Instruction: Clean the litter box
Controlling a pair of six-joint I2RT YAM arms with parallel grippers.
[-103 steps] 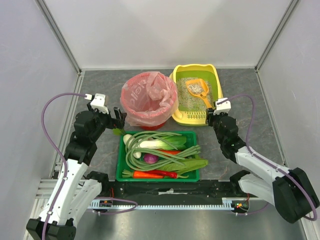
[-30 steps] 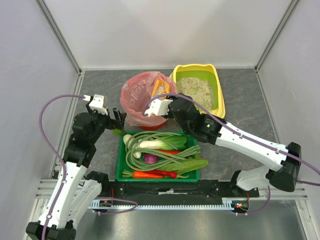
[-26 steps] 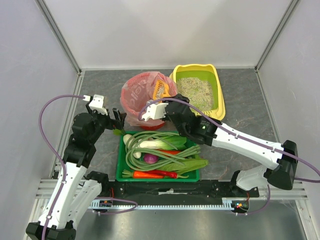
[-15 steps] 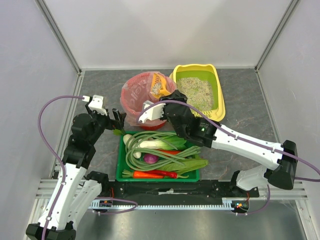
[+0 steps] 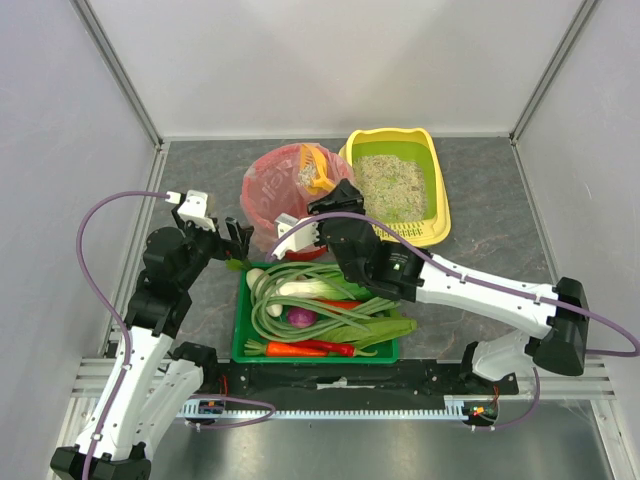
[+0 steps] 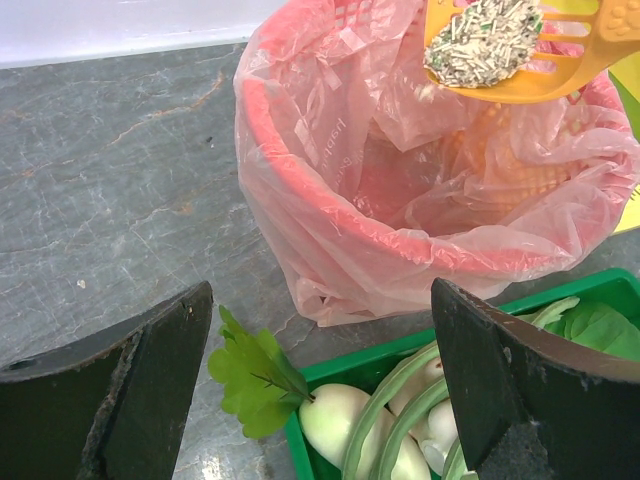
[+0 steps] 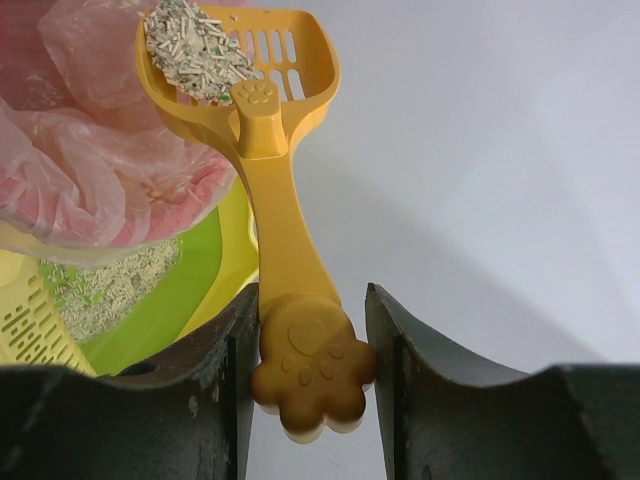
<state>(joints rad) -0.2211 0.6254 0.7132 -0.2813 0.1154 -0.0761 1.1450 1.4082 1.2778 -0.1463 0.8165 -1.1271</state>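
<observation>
The yellow litter box (image 5: pixel 438 196) with grey-beige litter stands at the back right; its green lining and rim (image 7: pixel 212 268) show in the right wrist view. My right gripper (image 5: pixel 336 197) (image 7: pixel 310 372) is shut on the paw-shaped end of an orange scoop (image 5: pixel 316 166) (image 7: pixel 268 150). The scoop's slotted head carries a heap of litter and hangs over the red bin with the pink bag (image 5: pixel 276 196) (image 6: pixel 400 210). In the left wrist view the scoop (image 6: pixel 520 55) sits above the bag's opening. My left gripper (image 5: pixel 232 238) (image 6: pixel 322 300) is open and holds nothing, left of the bin.
A green tray (image 5: pixel 239 330) (image 6: pixel 345 368) of vegetables, with long beans, a leek, carrots and a white radish, lies in front of the bin. My right arm reaches across above it. Grey walls enclose the table on three sides.
The right arm has carried the loaded scoop from the litter box leftward, over the red bin, and the scoop head has shifted further over the bag. The left arm has stayed still.
</observation>
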